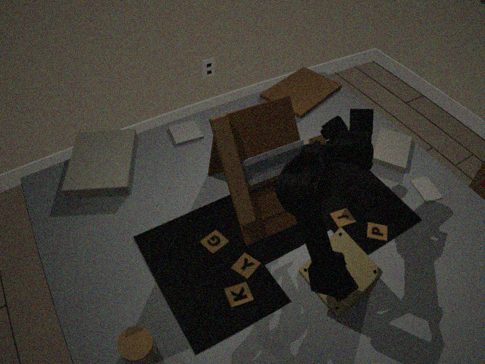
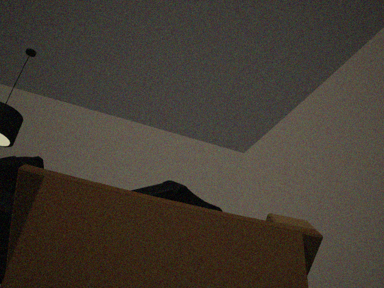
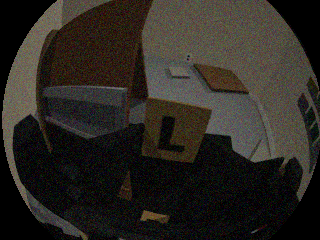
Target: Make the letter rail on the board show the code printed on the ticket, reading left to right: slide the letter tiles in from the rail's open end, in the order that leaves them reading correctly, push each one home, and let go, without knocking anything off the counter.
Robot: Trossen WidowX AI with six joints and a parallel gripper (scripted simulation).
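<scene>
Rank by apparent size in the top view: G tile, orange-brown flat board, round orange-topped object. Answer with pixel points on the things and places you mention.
1. Orange-brown flat board (image 1: 301, 90)
2. Round orange-topped object (image 1: 135, 343)
3. G tile (image 1: 214, 240)
</scene>
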